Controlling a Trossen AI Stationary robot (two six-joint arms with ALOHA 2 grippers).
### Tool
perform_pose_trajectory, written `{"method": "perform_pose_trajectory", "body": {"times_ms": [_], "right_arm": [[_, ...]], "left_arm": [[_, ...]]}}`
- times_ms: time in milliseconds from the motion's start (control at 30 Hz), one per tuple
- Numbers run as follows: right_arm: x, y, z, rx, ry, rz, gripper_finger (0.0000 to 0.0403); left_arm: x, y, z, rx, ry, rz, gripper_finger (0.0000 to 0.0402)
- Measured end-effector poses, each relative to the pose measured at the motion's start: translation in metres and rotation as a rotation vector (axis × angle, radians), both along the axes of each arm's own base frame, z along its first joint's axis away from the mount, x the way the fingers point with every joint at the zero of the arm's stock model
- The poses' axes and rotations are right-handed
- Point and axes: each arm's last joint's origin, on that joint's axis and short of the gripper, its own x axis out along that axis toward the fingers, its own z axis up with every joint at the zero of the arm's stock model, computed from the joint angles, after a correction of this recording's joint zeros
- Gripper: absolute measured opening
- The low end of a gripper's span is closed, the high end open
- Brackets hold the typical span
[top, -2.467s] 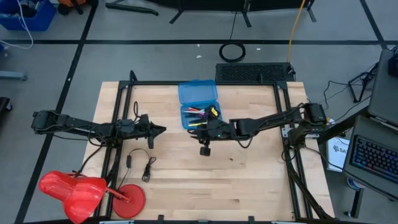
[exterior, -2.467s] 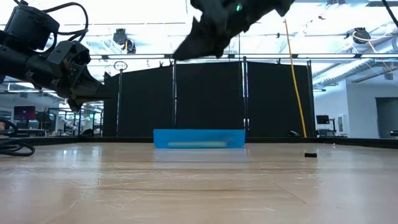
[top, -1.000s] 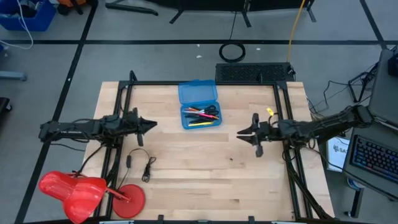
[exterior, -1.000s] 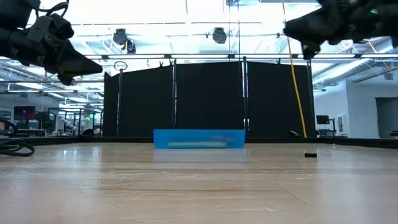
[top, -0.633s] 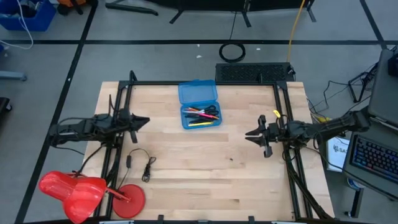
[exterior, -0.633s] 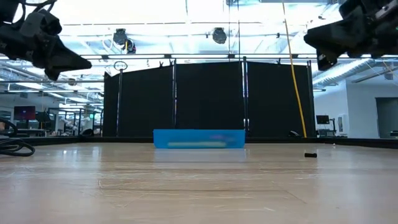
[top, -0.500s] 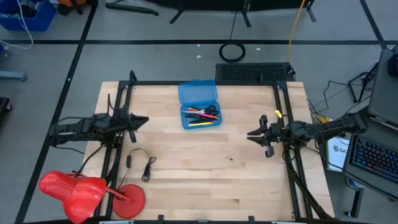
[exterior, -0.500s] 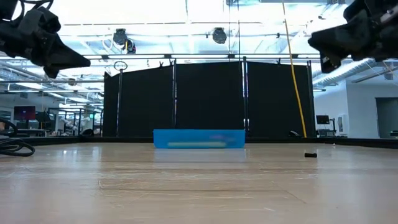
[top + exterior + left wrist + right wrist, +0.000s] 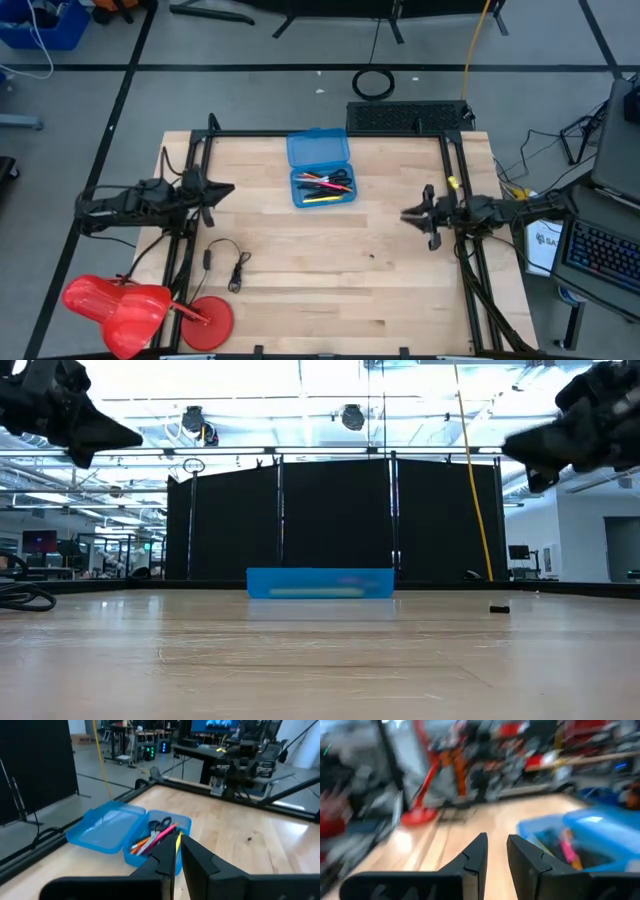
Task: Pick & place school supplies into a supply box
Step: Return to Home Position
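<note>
The bright blue supply box [image 9: 320, 170] lies open near the table's far edge, its lid [image 9: 318, 148] folded back flat. Pens, pencils and the black-handled scissors [image 9: 324, 186] lie inside its tray; the left wrist view shows them [image 9: 157, 834] too. My left gripper [image 9: 228, 188] hovers above the table's left side, shut, pointing toward the box. My right gripper [image 9: 405, 213] hovers above the right side, its fingers a narrow gap apart [image 9: 497, 851], also pointing toward the box [image 9: 580, 837]. Both are high above the table in the low view [image 9: 135, 438] [image 9: 510, 448].
A thin black cable with a plug [image 9: 226, 262] lies near the left front of the table. A red desk lamp stands at the near left corner. A small dark speck [image 9: 372, 256] lies on the wood. Black frame rails [image 9: 458, 180] run along the table's sides.
Both arms have drawn back from the middle. The left gripper moved toward the table's left edge and a little up. The right gripper moved toward the table's right edge. The box and its contents stayed put.
</note>
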Motion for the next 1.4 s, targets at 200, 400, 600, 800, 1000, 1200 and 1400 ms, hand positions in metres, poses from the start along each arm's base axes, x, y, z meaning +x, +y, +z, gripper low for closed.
{"method": "perform_pose_trajectory", "body": {"times_ms": [200, 400, 600, 800, 1000, 1200, 1400], "right_arm": [[-0.0031, 0.0006, 0.0078, -0.072, -0.084, 0.040, 0.0066], [-0.0032, -0.0017, 0.0073, -0.077, -0.075, -0.038, 0.0066], [-0.0030, -0.0018, 0.0073, -0.073, -0.075, -0.041, 0.0066], [-0.0033, -0.0018, 0.0101, -0.067, -0.104, -0.044, 0.0066], [-0.0033, -0.0018, 0.0103, -0.066, -0.105, -0.044, 0.0066], [-0.0033, -0.0018, 0.0102, -0.067, -0.105, -0.043, 0.0066], [-0.0033, -0.0018, 0.0102, -0.066, -0.105, -0.043, 0.0066]], "left_arm": [[-0.0019, -0.0002, 0.0053, -0.009, -0.021, -0.006, 0.0031], [-0.0019, -0.0003, 0.0050, -0.010, -0.017, -0.007, 0.0031], [-0.0013, 0.0000, 0.0051, 0.002, -0.022, 0.001, 0.0031], [-0.0010, -0.0002, 0.0077, 0.002, -0.050, -0.007, 0.0031], [-0.0008, -0.0002, 0.0073, 0.002, -0.048, -0.008, 0.0031], [-0.0007, -0.0002, 0.0075, 0.003, -0.050, -0.008, 0.0031], [-0.0007, -0.0002, 0.0075, 0.004, -0.050, -0.008, 0.0031]]}}
